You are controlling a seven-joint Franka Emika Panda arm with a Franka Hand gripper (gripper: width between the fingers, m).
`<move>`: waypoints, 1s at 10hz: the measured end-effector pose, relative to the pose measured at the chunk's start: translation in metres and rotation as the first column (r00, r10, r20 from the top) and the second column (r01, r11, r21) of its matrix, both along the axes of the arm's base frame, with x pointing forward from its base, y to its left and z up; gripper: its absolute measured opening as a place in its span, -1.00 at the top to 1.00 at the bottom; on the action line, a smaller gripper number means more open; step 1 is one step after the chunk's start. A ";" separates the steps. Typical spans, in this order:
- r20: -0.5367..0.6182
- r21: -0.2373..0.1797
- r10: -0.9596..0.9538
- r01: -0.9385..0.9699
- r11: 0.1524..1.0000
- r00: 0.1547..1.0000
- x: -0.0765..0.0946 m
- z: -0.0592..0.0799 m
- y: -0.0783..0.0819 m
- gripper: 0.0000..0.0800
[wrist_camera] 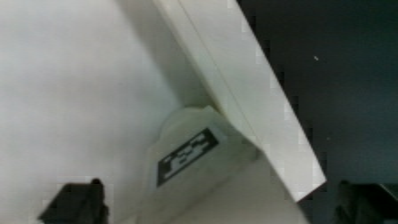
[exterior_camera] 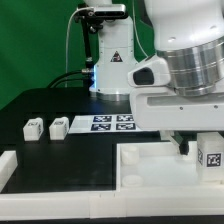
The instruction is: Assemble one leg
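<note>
And the fingers (wrist_camera: 75, 205) are spread wide, gripping nothing, low over the large white panel (exterior_camera: 150, 165) at the exterior view's right. The leg (wrist_camera: 192, 155) sits just ahead of them, in line with the gap between them and untouched, its tag facing the wrist camera, snug against the panel's raised edge. Two spare legs (exterior_camera: 45, 127) sit close together on the black tabletop (exterior_camera: 60, 100), near the marker board (exterior_camera: 110, 122).
</note>
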State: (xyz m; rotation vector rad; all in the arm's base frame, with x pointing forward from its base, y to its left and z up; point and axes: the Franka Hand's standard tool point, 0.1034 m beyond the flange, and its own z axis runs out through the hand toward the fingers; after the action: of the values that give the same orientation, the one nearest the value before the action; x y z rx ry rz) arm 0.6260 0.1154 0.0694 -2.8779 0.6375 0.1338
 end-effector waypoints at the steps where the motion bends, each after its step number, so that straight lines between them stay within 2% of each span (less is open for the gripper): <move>1: 0.028 -0.019 0.136 -0.136 0.991 0.990 0.000 0.002 0.003 -0.62; 2: 0.065 -0.027 0.251 -0.250 0.968 0.966 0.002 0.001 0.002 -0.62; 3: 0.061 -0.025 0.229 -0.228 0.973 0.971 0.002 0.001 0.002 -0.62; 4: 0.060 -0.025 0.224 -0.223 0.975 0.973 0.002 0.000 0.002 -0.41; 5: 0.050 -0.024 0.177 -0.176 0.984 0.983 0.001 0.000 0.002 -0.07; 6: 0.028 -0.021 0.061 -0.060 0.998 0.998 0.001 0.000 0.003 -0.07; 7: 0.009 -0.026 -0.023 0.023 0.999 1.000 0.000 -0.002 -0.001 0.25; 9: -0.026 -0.026 -0.216 0.215 0.976 0.976 0.000 -0.003 -0.001 0.25; 10: -0.051 -0.021 -0.348 0.347 0.937 0.936 0.001 -0.003 -0.003 0.25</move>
State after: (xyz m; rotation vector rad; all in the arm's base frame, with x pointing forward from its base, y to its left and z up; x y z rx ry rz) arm 0.6273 0.1129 0.0667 -2.7248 1.1474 0.1554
